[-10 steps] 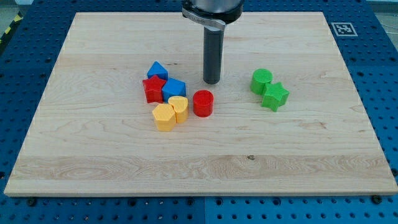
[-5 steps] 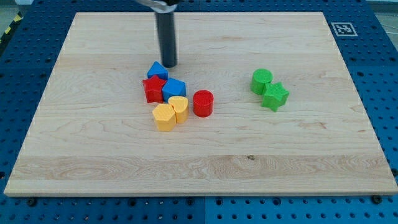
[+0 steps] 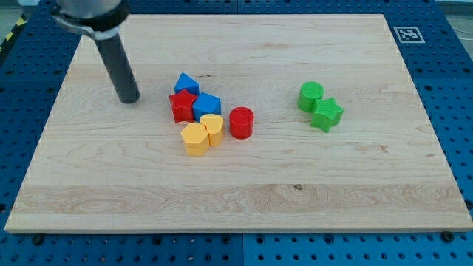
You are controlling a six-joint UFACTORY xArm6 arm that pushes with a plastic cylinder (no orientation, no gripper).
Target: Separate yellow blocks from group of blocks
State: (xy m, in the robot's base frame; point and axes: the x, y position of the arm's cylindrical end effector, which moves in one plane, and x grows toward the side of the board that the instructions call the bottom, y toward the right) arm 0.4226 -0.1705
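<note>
Two yellow blocks lie in a cluster near the board's middle: a yellow hexagonal block [image 3: 195,139] and a yellow rounded block [image 3: 213,126] touching it. Just above them sit a red star block [image 3: 182,106], a blue block [image 3: 207,105] and a blue triangular block [image 3: 186,83]. A red cylinder [image 3: 241,123] stands to the right of the yellow pair. My tip [image 3: 130,99] rests on the board to the left of the cluster, a short gap from the red star block, touching no block.
A green cylinder [image 3: 311,95] and a green star block [image 3: 327,114] sit together at the view's right. The wooden board [image 3: 236,207] lies on a blue perforated table. A marker tag [image 3: 409,34] is at the top right corner.
My tip has swept from above the red cylinder leftward past the blue triangular block to the cluster's left side. No block has moved.
</note>
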